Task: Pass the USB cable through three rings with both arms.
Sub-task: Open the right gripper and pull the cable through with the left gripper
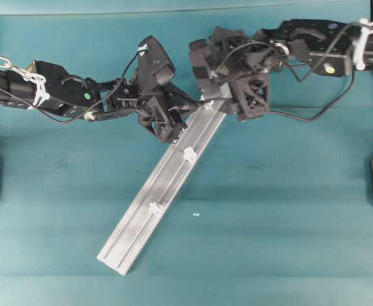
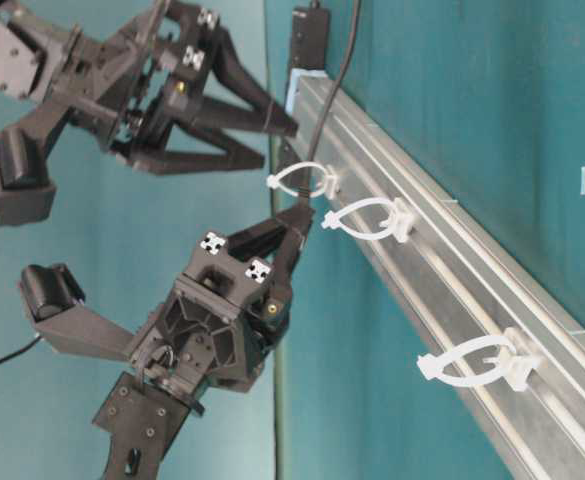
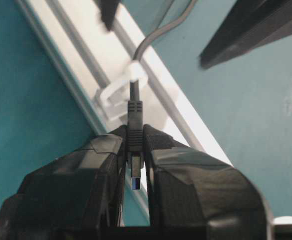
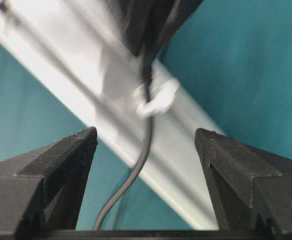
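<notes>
Cable was already through the first ring on the rail, and your left gripper was clamped on its plug just past that ring, with the silver tip pointing back between the fingers. Your right gripper stood with the fingers wide apart and held nothing; the cable ran loose between them, touching neither. The rest of it went up past the black hub at the top of the rail.

I judged the cable light and soft, so it would bend and sag if you took it far from the end. The plug was the only stiff part, short and hard, and it gave a sure hold. For the second ring and the third ring, you should hold the moulded part of the plug and keep the tip pointing along the rail. The rings looked thin and springy, so a hard push could bend them. Both lay on the rail over the green worktop, the third well apart from the second.
</notes>
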{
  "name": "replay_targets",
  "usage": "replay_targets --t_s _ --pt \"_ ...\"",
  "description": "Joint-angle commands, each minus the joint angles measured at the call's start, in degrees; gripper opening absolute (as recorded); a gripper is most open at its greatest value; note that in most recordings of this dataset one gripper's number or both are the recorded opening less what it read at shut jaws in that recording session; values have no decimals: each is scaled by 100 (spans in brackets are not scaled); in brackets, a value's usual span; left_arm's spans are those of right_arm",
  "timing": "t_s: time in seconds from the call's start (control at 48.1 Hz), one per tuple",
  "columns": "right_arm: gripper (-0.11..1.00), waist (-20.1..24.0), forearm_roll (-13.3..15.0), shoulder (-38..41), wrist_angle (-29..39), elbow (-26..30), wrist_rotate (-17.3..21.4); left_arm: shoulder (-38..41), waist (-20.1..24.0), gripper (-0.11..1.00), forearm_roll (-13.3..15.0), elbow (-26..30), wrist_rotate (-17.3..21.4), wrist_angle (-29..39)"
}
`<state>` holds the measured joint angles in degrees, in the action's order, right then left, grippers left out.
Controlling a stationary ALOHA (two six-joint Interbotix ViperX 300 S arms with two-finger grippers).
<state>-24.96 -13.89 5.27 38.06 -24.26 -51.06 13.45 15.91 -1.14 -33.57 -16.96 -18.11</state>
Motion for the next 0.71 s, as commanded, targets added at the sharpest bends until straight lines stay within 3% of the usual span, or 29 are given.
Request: replay_targets --t_s 0.0,0.166,0.478,0.686 --pt "86 26 9 -114 0 -18 79 -202 -44 10 -18 -35 -70 0" --pt "86 70 9 -246 -62 -26 79 -431 -105 10 -18 -237 -439 -9" --pt "85 334 18 -211 -422 88 62 -949 -246 10 -18 -475 -545 -9" --pt "85 439 26 -149 -738 97 44 -976 -325 10 -18 -396 -1169 -97"
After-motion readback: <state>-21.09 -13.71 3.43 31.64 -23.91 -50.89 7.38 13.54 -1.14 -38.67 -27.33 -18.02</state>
